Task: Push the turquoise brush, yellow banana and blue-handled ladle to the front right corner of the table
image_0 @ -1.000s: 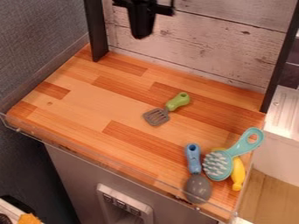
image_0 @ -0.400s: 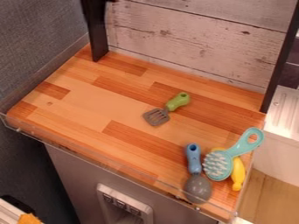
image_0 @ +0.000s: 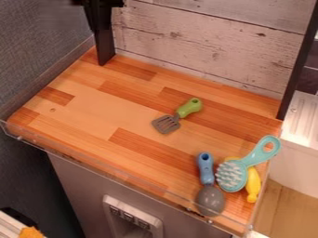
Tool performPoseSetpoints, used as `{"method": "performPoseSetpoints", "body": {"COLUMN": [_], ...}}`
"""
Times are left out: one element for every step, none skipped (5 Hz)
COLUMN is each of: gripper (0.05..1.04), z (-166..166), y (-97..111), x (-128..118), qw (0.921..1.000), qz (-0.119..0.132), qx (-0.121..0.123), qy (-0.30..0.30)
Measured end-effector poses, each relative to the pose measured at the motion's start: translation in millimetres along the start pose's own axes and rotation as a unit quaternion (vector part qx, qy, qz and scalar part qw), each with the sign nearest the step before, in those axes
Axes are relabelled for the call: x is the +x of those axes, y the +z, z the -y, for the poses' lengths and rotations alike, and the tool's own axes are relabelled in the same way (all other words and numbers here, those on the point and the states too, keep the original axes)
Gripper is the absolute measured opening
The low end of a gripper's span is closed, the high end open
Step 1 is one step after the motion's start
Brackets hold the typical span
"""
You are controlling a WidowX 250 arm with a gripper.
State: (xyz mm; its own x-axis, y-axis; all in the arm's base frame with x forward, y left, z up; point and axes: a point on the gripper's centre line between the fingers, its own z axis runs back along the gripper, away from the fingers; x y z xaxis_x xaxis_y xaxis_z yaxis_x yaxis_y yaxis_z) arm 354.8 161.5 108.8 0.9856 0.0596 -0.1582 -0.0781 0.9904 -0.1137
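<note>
Tool (image_0: 101, 21) hangs high up at the left, in front of the black post (image_0: 105, 49) that stands by the back of the wooden desk (image_0: 93, 102); I cannot tell if the tool is wide or narrow; the spatula (image_0: 180, 115) lies flat near the middle of the desk, well apart from the tool and lower down; it has a green handle that points up and to the right, and a gray head with slots that points down and to the left.

More toys lie close together at the near right corner of the desk; a spoon (image_0: 209, 188) has a blue handle at the top and a round gray end by the see-through edge (image_0: 93, 168); just to its right is a light blue-green brush (image_0: 233, 175) with pale bumps and a ring at the end of its handle; the brush lies over a yellow toy (image_0: 253, 186), which peeks out on both sides; a pale board wall (image_0: 186, 42) stands at the back, and another black post (image_0: 299, 65) stands at the right.
</note>
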Motion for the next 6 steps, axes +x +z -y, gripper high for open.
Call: {"method": "performPoseSetpoints", "body": {"gripper": [0.055,0.055,0.055,0.055,0.055,0.080], "z": [-3.6,-6.1,-8.0,-10.1,-15.3,-18.5], "y": [-18.2,-32.9,-46.2,-61.4,-84.1,-92.1], "x": [2.4,5.4,6.6,9.1,13.7,17.7], "qw": [0.9999,0.9999,0.9996,0.9987,0.9982,0.9981], "qz": [-0.003,-0.010,-0.012,-0.014,-0.002,0.014], "qx": [0.002,0.001,0.002,0.002,0.015,0.024], "qy": [0.013,0.001,-0.025,-0.049,-0.059,-0.055]}}
